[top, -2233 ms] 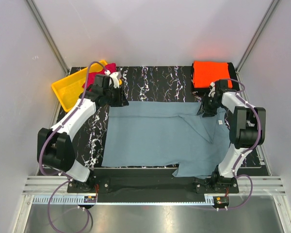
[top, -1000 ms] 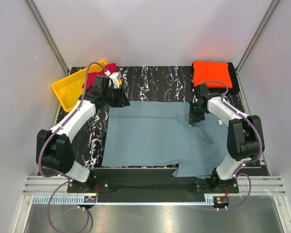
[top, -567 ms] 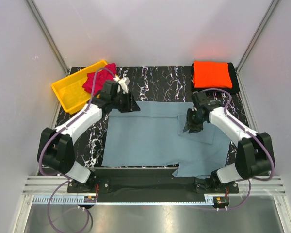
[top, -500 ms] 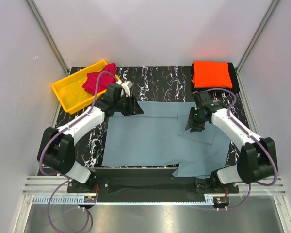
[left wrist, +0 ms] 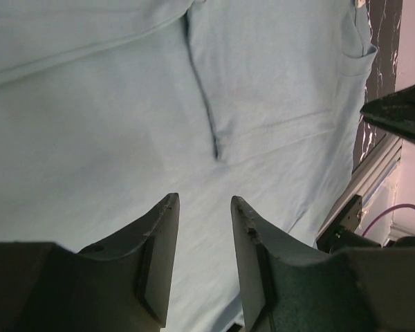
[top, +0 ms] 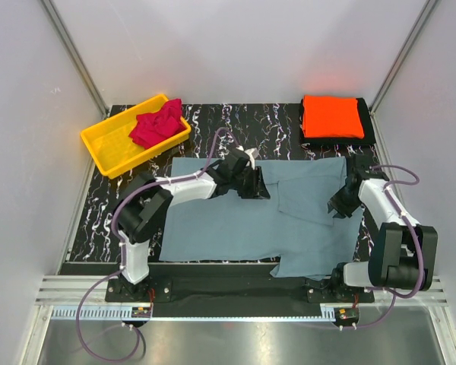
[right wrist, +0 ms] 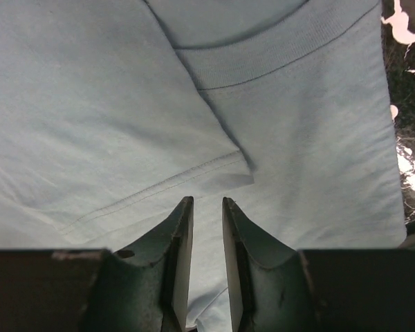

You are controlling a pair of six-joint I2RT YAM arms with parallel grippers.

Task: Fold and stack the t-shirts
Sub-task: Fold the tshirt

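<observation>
The grey-blue t-shirt (top: 228,220) lies spread flat on the marble table, with a sleeve flap (top: 308,190) folded over its upper right part. My left gripper (top: 256,183) hovers over the shirt's upper middle, open and empty; the left wrist view shows the left gripper (left wrist: 204,200) above the cloth, with the flap's edge (left wrist: 207,117) ahead. My right gripper (top: 339,204) is at the shirt's right side, slightly open and empty; in the right wrist view the right gripper (right wrist: 207,200) sits just short of the sleeve hem corner (right wrist: 238,164). The orange t-shirt (top: 332,115) lies folded at the back right. The crimson t-shirt (top: 156,125) is crumpled in the bin.
A yellow plastic bin (top: 110,144) stands at the back left. The orange shirt rests on a black pad (top: 368,131). Grey walls enclose the table on three sides. Part of the shirt (top: 311,262) hangs over the near table edge.
My left gripper has swung right from the shirt's top-left corner to its upper middle. My right gripper pulled the sleeve leftward, let it go, and moved back to the shirt's right side.
</observation>
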